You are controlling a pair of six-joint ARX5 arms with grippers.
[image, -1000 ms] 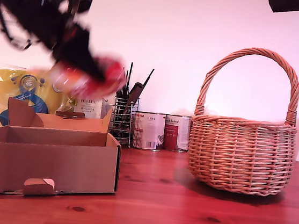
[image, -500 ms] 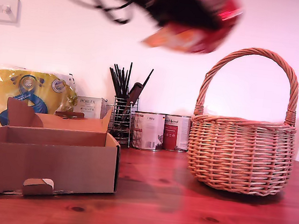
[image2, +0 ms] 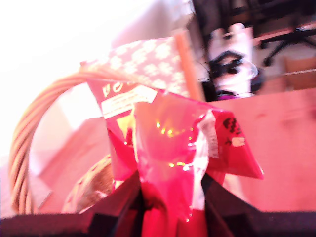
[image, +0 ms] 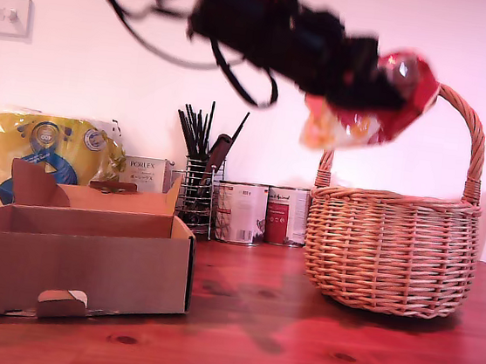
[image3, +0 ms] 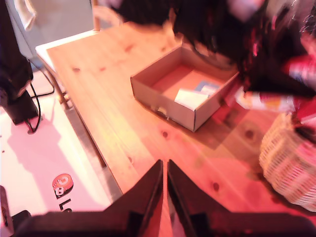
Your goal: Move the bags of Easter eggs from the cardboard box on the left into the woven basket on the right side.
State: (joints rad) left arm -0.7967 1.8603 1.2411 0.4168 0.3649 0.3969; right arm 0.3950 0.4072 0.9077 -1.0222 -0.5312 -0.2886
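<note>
white bag (image3: 190, 98) in cardboard box (image3: 163, 101)

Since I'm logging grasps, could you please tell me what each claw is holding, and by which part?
My first claw pinches the red-and-white bag by one end, above the basket. My second claw is shut on nothing.

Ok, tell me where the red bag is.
The red bag hangs in my first pincer, above the woven basket, beside its handle, toward the exterior view's right.
</note>
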